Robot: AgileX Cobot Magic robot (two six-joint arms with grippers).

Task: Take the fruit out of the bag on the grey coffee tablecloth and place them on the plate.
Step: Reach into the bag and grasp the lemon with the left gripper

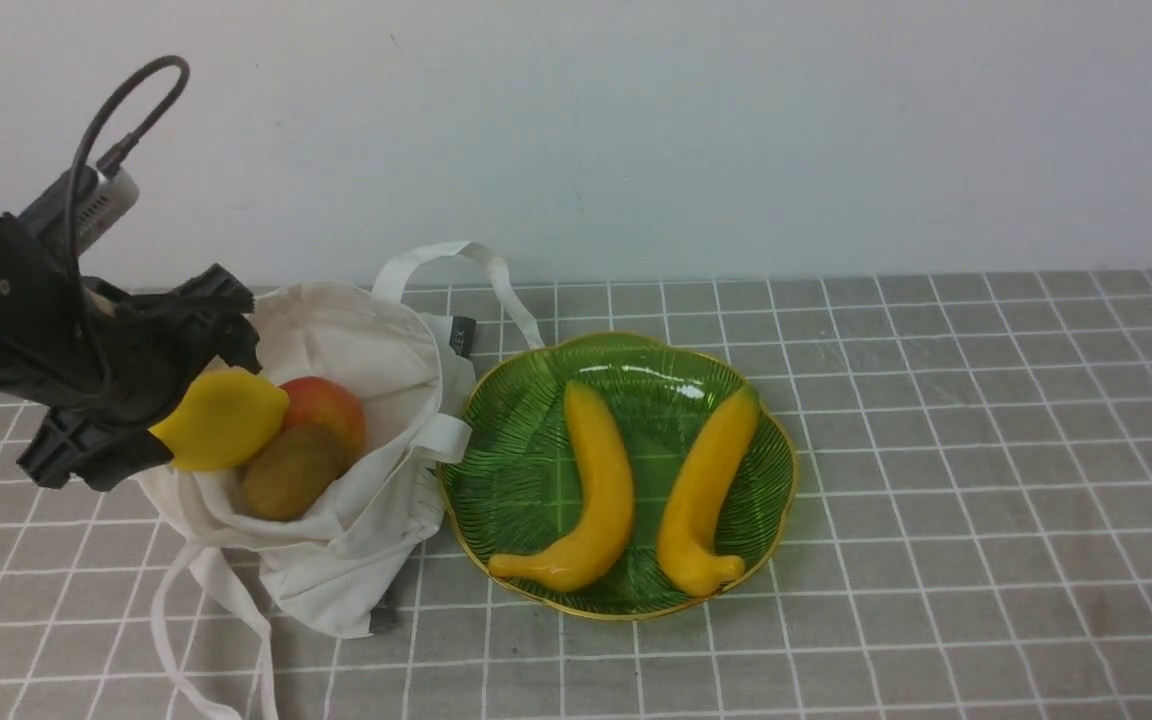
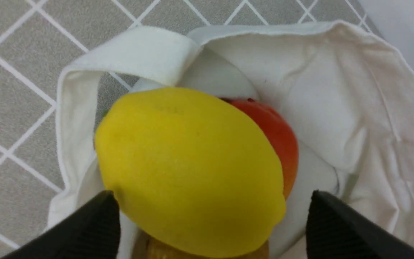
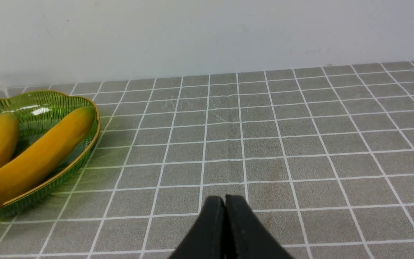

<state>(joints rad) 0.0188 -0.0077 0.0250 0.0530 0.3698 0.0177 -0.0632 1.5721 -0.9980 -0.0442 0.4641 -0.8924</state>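
Fingers [image 2: 95,230] of the left gripper [image 2: 212,201] stand wide apart flanking the lemon [image 2: 189,169], gripping nothing, at the mouth of the tote bag [image 2: 336,90] at the green plate's [image 1: 526,480] 9 o'clock, where an off-centre squeeze could squirt the smooth lemon deeper beside the kiwi [image 1: 288,472].
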